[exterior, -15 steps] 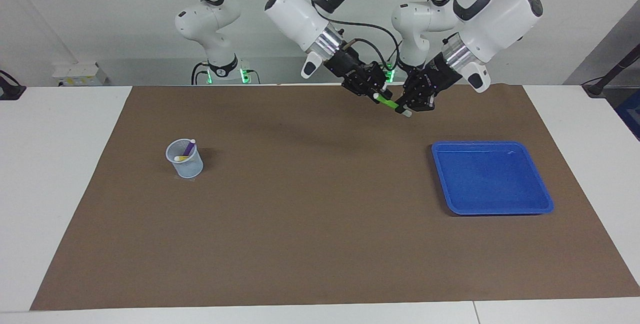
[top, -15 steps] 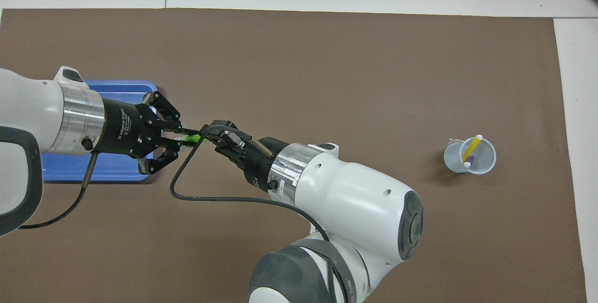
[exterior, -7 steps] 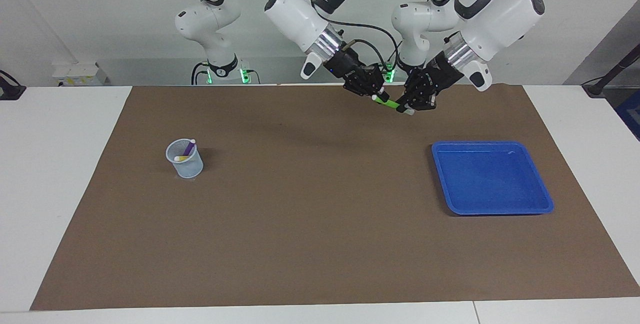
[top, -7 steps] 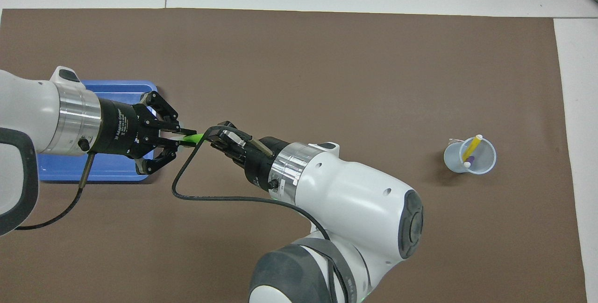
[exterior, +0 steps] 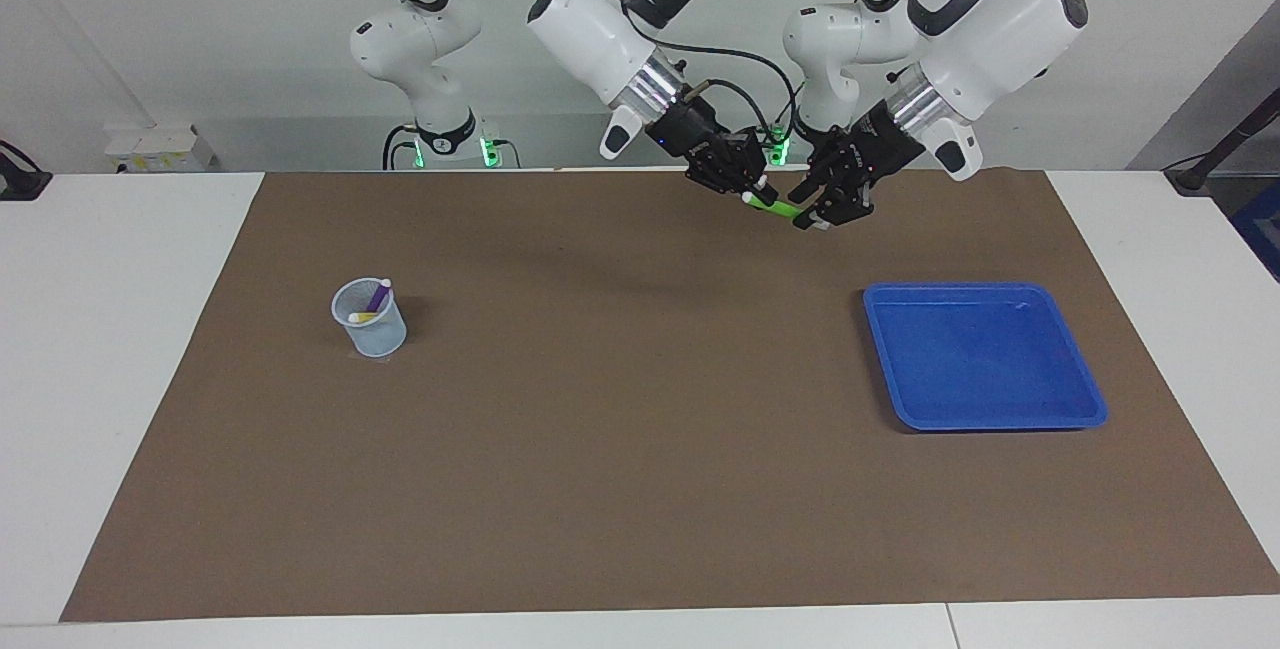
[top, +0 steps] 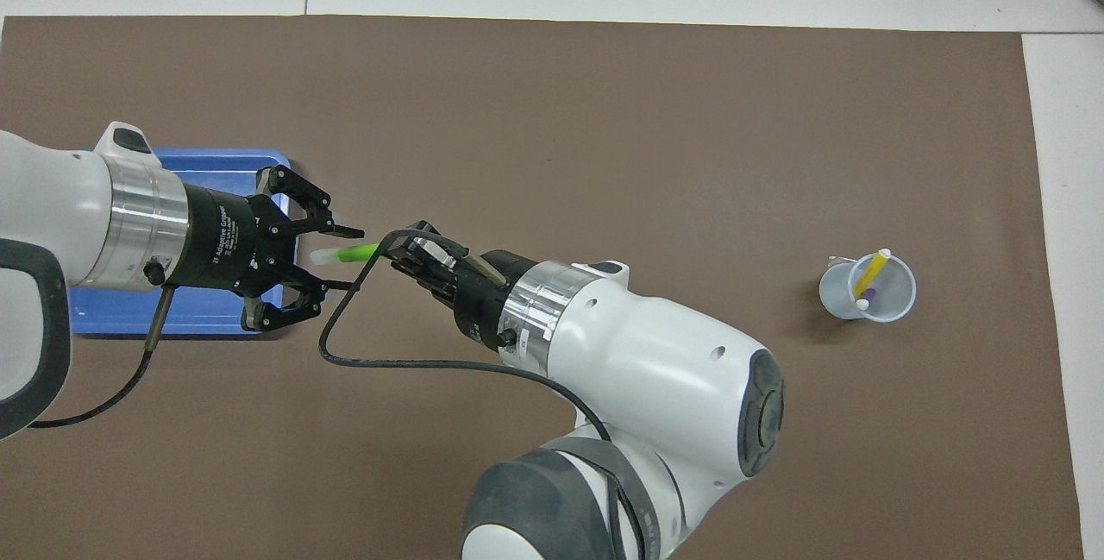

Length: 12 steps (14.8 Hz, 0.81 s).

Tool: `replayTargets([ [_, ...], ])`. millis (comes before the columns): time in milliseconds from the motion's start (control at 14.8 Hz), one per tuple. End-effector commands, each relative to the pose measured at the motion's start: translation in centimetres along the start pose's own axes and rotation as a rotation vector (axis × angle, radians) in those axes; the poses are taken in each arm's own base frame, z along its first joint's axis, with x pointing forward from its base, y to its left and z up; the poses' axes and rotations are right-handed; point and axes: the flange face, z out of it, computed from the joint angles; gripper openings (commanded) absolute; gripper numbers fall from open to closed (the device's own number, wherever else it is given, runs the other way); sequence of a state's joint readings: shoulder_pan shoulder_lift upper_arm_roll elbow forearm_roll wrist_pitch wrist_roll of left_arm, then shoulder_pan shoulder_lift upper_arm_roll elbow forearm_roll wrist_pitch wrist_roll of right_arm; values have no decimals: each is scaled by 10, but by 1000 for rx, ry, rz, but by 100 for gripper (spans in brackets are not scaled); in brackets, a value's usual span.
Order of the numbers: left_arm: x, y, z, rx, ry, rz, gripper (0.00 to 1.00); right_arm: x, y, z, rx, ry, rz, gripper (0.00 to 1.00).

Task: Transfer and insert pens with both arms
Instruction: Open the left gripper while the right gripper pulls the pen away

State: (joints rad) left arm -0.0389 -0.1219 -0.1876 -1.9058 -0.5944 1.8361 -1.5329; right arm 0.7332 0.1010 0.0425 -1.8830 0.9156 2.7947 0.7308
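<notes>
I see both arms raised over the robots' edge of the brown mat (exterior: 640, 489). My right gripper (top: 398, 260) pinches one end of the green pen (top: 347, 254); my left gripper (top: 338, 258) stands spread around the pen's pale end without touching it. The purple pen (exterior: 378, 296) and yellow pen (top: 873, 268) stand in the cup (exterior: 372, 331) toward the right arm's end; the blue tray (exterior: 985, 354) sits toward the left arm's.

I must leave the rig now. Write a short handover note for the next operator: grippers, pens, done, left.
Left gripper: open around the green pen, in the air near the blue tray.
Right gripper: shut on the green pen.
Done: yellow pen and purple pen stand in the cup, toward the right arm's end.
Left: draw the left gripper clear, carry the green pen to the cup, insert it.
</notes>
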Motion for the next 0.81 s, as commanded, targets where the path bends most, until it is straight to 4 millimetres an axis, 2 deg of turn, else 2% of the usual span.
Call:
replayTargets([
  [0, -3, -11, -4, 3, -12, 13, 100, 4, -4, 0, 16, 8, -21, 0],
  [337, -3, -12, -6, -2, -12, 11, 100, 3, -3, 1, 12, 5, -42, 0],
  [741, -2, -12, -8, -4, -12, 11, 100, 23, 7, -4, -46, -37, -162, 0],
])
